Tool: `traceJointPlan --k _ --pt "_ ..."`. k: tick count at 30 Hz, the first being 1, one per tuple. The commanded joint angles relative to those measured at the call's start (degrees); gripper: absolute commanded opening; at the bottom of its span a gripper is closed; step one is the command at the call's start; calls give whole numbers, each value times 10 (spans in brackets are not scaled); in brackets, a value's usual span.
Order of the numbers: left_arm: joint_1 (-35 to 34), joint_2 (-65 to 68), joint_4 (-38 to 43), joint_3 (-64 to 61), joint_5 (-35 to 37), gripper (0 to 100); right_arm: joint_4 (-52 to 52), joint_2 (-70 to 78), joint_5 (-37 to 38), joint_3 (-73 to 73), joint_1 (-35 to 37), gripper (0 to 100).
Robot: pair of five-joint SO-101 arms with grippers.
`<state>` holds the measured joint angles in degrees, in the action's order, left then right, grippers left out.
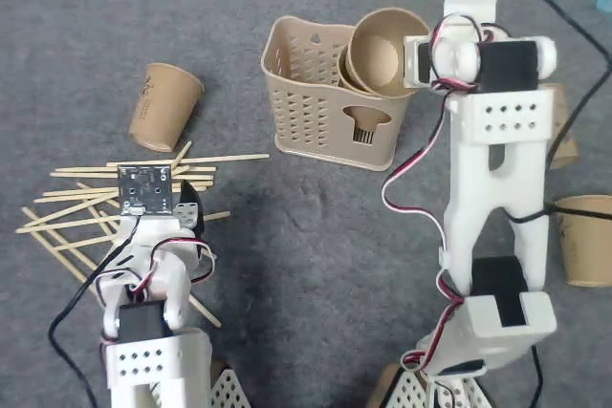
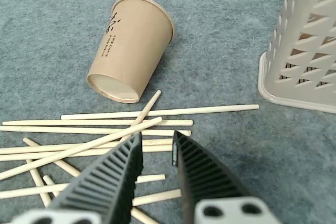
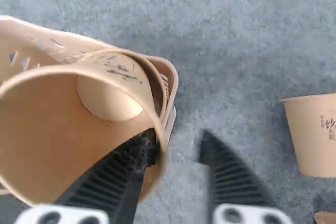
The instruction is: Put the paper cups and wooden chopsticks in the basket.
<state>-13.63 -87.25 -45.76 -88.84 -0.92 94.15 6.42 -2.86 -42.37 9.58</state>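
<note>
We see the right gripper [image 3: 176, 148], jaws partly open, straddling the rim of a paper cup [image 3: 63, 129] lying in the basket [image 3: 170, 85]. The left gripper [image 2: 157, 145], narrowly parted and empty, hangs over scattered wooden chopsticks [image 2: 157, 112].

Free passage: the bare strip of table [image 1: 316, 265] through the centre and lower centre of the high view, between the two arms, and the frame's upper left corner.

Obstacles: the basket [image 1: 316, 112] at upper centre, its right half occupied by nested paper cups [image 1: 378, 45]. The right arm [image 1: 492, 169] spans the right side from top to bottom. At left, a lying cup [image 1: 164, 105] sits just above the scattered chopsticks [image 1: 86, 200], which lie beneath the left tool [image 2: 157, 148].
</note>
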Motion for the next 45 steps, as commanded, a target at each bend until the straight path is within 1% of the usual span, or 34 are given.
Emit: traceJointPlan --k 1,5,9,11,14,16,18,19,22,24,26,28,32,35,40,42,45 --pt "1 -7 18 0 -5 87 29 -41 -4 -77 4 255" --pt "1 -7 18 0 -5 87 86 -78 -3 -150 2 234" --pt "1 -7 18 0 -5 87 89 -118 -4 -111 0 224" --pt "1 -7 18 0 -5 87 87 -142 -5 -65 2 166" --pt "1 -7 18 0 -5 87 87 -175 -7 -28 4 0" --pt "1 -7 18 0 -5 87 87 -201 -4 -15 3 32" --pt "1 -7 18 0 -5 87 87 -223 -4 5 1 2" --pt "1 -7 18 0 -5 87 87 -233 -1 20 0 10" --pt "0 -7 18 0 -5 87 87 -271 48 90 -3 8" --pt "0 -7 18 0 -5 87 86 -303 75 149 -36 9" --pt "0 -7 18 0 -5 87 80 -326 84 203 -80 9" --pt "0 -7 18 0 -5 87 57 -338 107 258 -143 9" --pt "0 -7 18 0 -5 87 -36 -321 152 358 -272 9" --pt "0 -7 17 0 -5 87 -105 -273 177 403 -337 9" --pt "0 -7 15 0 -5 87 -154 -153 196 389 -391 13" --pt "0 -7 15 0 -5 87 -145 -100 207 360 -409 23" --pt "-6 -7 16 -1 -5 87 -99 -20 217 287 -428 79"
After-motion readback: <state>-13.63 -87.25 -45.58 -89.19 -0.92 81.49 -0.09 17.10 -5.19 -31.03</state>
